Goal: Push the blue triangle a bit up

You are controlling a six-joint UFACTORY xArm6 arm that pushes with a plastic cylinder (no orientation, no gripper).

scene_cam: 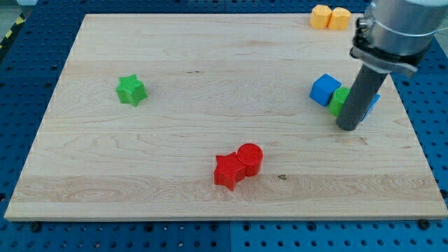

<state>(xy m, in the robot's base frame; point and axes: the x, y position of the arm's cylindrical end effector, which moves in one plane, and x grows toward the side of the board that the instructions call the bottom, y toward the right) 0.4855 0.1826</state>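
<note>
Crowding my tip (348, 127) at the view's right are a green block (339, 100), a blue cube (325, 89) and the mostly hidden blue triangle (374, 101); no claw here.

Pale wooden board (175, 154) on blue perforated table (28, 63); even light, soft shadows.

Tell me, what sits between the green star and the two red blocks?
Nothing: the camera view shows only bare wood between the green star and the red star beside the red cylinder.
</note>
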